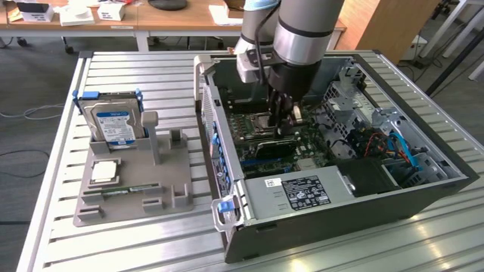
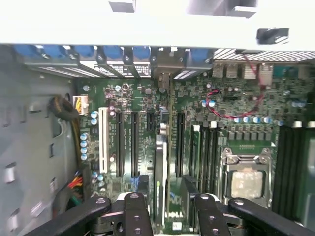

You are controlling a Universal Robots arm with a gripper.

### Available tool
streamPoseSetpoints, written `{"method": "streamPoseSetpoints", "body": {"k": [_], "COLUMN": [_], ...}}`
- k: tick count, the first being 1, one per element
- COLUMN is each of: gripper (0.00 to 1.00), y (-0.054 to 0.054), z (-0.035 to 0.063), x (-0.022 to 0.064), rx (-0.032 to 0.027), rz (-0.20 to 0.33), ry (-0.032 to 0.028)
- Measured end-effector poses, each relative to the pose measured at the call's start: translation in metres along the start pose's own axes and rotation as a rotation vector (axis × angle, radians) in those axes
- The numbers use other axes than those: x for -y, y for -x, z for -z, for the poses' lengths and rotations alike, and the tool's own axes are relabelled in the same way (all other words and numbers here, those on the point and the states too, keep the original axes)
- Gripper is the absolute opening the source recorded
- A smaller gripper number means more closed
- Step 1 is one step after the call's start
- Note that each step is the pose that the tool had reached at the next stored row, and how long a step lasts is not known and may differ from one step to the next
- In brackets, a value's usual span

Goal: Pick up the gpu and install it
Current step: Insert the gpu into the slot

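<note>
Slatted metal workbench [image 1: 60, 249] carries an open PC case [image 1: 423, 198] on the exterior view's right and a grey parts holder [image 1: 132, 198] on the exterior view's left; wooden desks run along the back. Arm [image 1: 302, 34] reaches down into the case w/ the gripper [image 1: 286, 122] low over the motherboard [image 1: 261, 150]. In the wrist view the gripper [image 2: 165, 196] has its two black fingers [image 2: 140, 184] set wide apart, one on each side of the gpu [image 2: 160, 162], which stands edge-on between them as a thin dark blade; the jaws are open, not clamped on the card. Gpu runs lengthwise along the slot rows, its far end toward the rear bracket [image 2: 165, 69] area of the case, lower edge at or just above a slot; can't tell if it is seated. Counts: 1 gpu, 1 gripper, 1 white slot [image 2: 104, 140], 1 cpu socket [image 2: 248, 179] w/ metal frame, several long black slots beside the card, exact no. hard to tell. On the holder: 1 silver hard drive [image 1: 115, 122] w/ blue label standing upright at the back, 1 square chip [image 1: 104, 170] lying flat, 1 narrow green memory stick [image 1: 124, 191] lying in a groove near the front. Power supply [image 1: 298, 192] w/ white label sits at the case's near edge
</note>
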State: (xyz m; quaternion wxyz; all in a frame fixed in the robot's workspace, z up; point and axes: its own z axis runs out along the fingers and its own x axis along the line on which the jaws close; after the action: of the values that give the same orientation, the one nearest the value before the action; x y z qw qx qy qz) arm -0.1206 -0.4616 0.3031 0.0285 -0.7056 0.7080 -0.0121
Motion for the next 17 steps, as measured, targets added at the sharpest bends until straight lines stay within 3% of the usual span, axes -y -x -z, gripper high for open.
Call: {"method": "streamPoseSetpoints", "body": {"k": [11, 17], "gripper": [0.40, 0.40], "y": [0.001, 0.001], "z": [0.0484, 0.0603], "x": [0.0028, 0.0035], "rx": [-0.0001, 0.0001], "rz": [0.000, 0.000], "ry": [0.0000, -0.0001]}}
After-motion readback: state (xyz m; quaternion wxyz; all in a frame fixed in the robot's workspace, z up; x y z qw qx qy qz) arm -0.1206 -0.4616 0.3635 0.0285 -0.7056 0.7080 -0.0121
